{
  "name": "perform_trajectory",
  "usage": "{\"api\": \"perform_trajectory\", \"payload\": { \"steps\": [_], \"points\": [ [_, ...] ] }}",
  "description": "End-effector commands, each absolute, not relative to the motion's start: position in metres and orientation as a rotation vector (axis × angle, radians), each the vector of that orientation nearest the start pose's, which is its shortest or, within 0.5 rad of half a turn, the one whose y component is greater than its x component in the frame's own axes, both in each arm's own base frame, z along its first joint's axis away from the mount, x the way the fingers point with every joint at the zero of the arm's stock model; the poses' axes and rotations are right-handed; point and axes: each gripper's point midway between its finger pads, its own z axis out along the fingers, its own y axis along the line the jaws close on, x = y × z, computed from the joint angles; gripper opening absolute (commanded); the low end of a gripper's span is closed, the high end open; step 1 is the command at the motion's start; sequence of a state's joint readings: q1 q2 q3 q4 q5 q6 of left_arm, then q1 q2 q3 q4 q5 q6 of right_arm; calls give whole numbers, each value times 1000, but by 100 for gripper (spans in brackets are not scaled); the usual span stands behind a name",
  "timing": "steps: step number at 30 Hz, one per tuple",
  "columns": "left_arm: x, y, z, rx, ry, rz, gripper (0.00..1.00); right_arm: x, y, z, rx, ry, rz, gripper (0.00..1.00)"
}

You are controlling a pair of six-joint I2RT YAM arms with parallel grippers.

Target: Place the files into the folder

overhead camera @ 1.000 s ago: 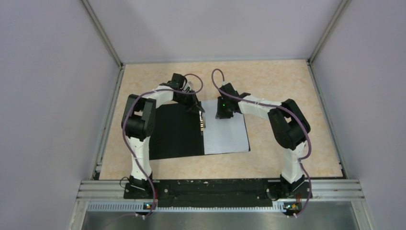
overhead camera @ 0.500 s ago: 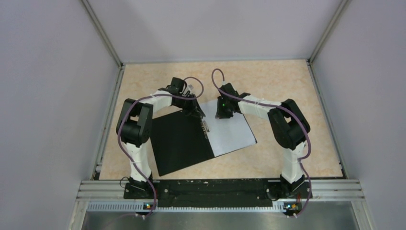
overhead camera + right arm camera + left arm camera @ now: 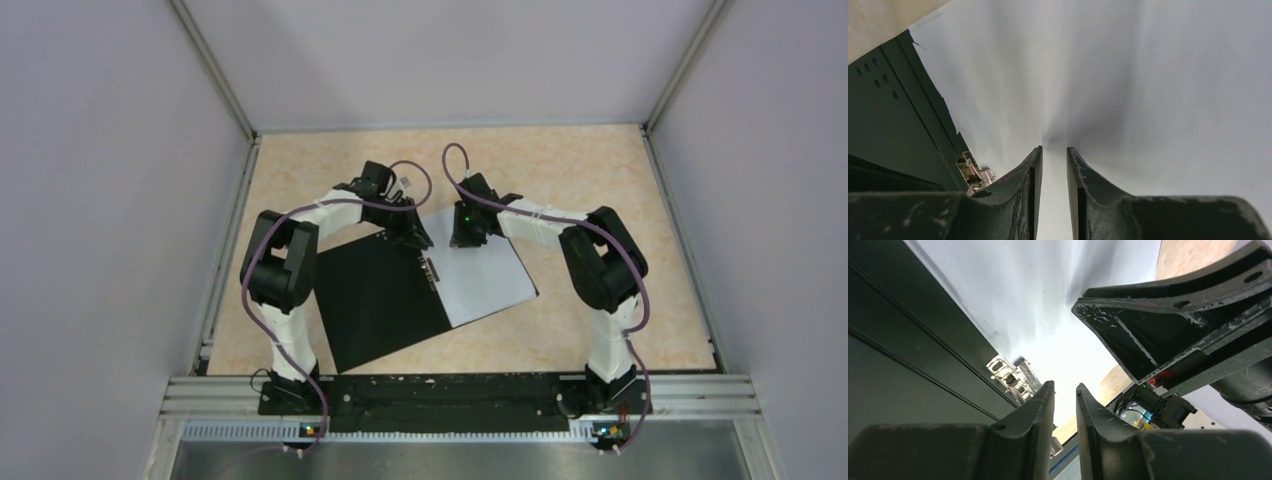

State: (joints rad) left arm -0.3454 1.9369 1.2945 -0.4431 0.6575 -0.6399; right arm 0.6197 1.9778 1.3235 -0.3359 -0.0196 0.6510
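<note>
The folder (image 3: 375,300) is laid open and skewed on the counter (image 3: 600,180), black inside up. The files (image 3: 485,280) are seen on its right half. Both hands are held almost closed, with nothing between the fingers: the left hand (image 3: 415,235) at the spine's far end, the right hand (image 3: 465,238) pressed on the files.

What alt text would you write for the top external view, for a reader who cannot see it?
An open folder, black inside, lies tilted on the table with white files on its right half. The left gripper and right gripper are at its far edge.
</note>
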Motion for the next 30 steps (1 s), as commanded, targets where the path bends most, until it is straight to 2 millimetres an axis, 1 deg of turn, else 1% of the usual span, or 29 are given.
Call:
{"api": "perform_trajectory", "payload": {
  "steps": [1,7,9,11,14,17,19,22,23,24,27,30],
  "points": [
    [336,-271,101,-59,2728,-1192,28,358,288,10,37,2671,416,25],
    [316,-282,88,-44,2760,-1192,28,359,290,15,37,2661,426,25],
    [316,-282,89,-41,2750,-1179,27,360,291,20,37,2650,433,25],
    [319,-282,96,-38,2723,-1173,27,362,292,26,35,2638,440,25],
    [331,-278,116,-22,2672,-1103,30,366,294,40,31,2613,455,25],
    [343,-267,136,-22,2643,-976,31,370,296,55,21,2587,468,27],
    [348,-254,143,-56,2629,-865,34,371,297,67,14,2568,477,29],
    [349,-228,138,-163,2642,-665,34,370,298,84,1,2536,485,31],
    [348,-221,134,-200,2641,-618,34,369,299,90,-4,2526,494,31],
    [344,-216,125,-230,2650,-591,32,367,301,95,-15,2518,501,31],
    [334,-210,109,-295,2667,-579,26,359,303,108,-45,2497,506,32],
    [325,-208,92,-323,2695,-583,19,348,304,112,-66,2489,502,31]
  ]
}}
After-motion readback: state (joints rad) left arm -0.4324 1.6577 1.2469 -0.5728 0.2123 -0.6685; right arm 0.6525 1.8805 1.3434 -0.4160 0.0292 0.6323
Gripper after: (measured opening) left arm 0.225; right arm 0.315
